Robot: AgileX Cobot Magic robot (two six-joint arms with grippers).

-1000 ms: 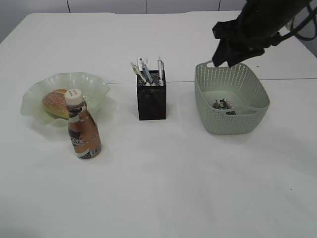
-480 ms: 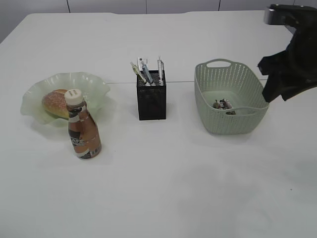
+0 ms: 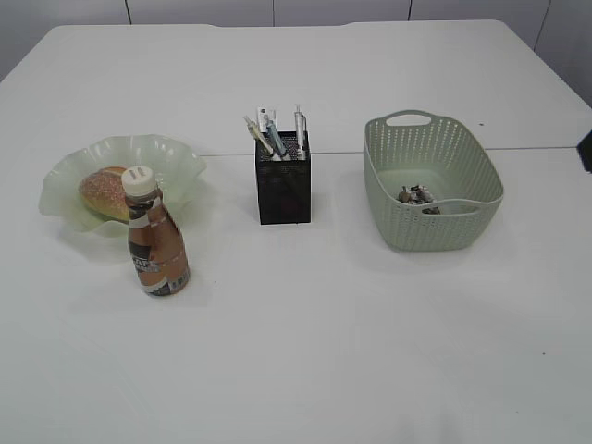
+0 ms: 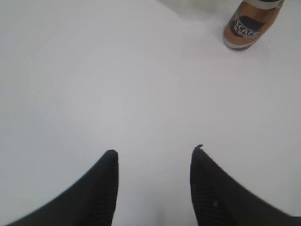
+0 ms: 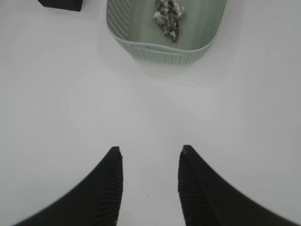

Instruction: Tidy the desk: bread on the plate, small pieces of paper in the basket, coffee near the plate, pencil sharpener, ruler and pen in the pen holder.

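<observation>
The bread lies on the pale green wavy plate at the left. The brown coffee bottle stands upright just in front of the plate; its base shows in the left wrist view. The black mesh pen holder holds the pen, the ruler and other items. The green basket holds small paper pieces, also seen in the right wrist view. My left gripper is open and empty over bare table. My right gripper is open and empty in front of the basket.
The white table carries nothing else. A dark bit of the right arm shows at the right edge. A corner of the pen holder shows at the top left of the right wrist view.
The right arm has pulled back from above the basket to the right and almost out of the exterior view. The objects on the table have not moved.
</observation>
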